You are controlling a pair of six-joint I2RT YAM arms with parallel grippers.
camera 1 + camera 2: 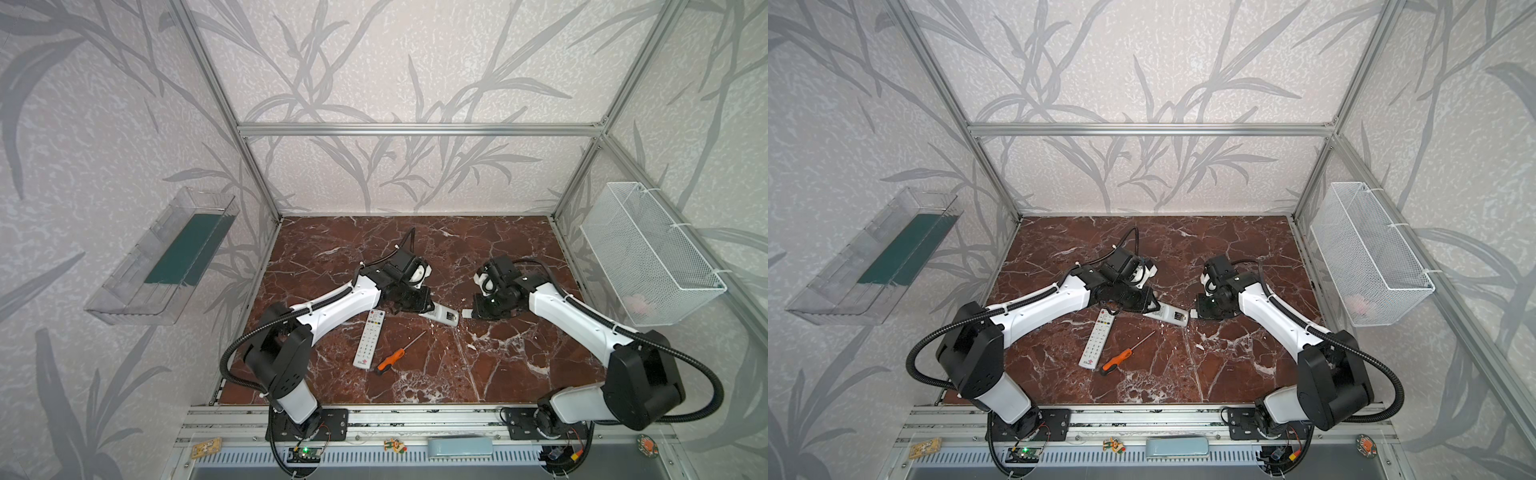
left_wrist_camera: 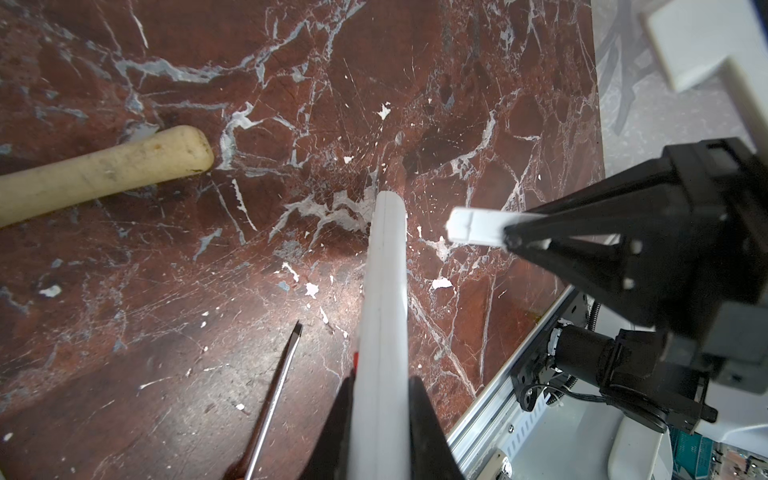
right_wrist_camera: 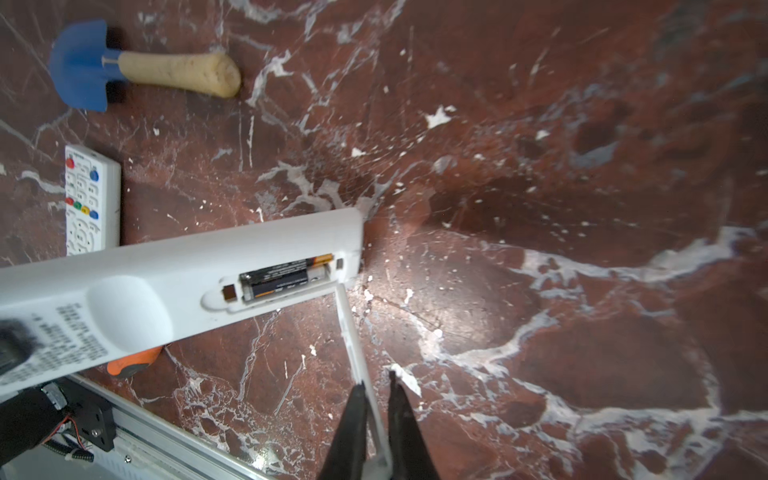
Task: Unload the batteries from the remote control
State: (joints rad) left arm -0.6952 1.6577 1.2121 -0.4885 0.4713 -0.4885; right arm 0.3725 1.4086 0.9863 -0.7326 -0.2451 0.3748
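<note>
1. Overhead, in both top views, a clear bin [image 1: 124, 291] is seen fixed to the left wall with a dark green pad [image 1: 187, 249] lying in it. A white wire basket [image 1: 648, 249] is hung on the right wall, and a pale pinkish item [image 1: 638, 303] is made out at its bottom, too blurred to be named.
2. In both top views, the remote control [image 1: 442, 314] is gripped at mid-surface by the left jaws, which are clenched on its body. The right jaws are closed on a small white cover [image 1: 466, 312] just beside the remote's end. A second remote [image 1: 369, 338] and an orange-handled screwdriver [image 1: 392, 358] are laid on the surface [image 1: 498, 374], apart from both jaws.
3. In the left wrist view, the remote control [image 2: 382, 332] is shown edge-on, clamped between the two black left jaws. The white cover [image 2: 473, 226] is seen protruding from the tips of the right jaws, near the remote's far end but apart from it.
4. In the right wrist view, the battery compartment is shown open, and the batteries [image 3: 278, 278] are seen lying side by side inside it, touched by neither jaws. The white cover [image 3: 353, 345] is pinched edge-on between the right jaws, its far tip just beside the compartment's edge. A blue-headed tool [image 3: 83, 64] is laid well apart.
</note>
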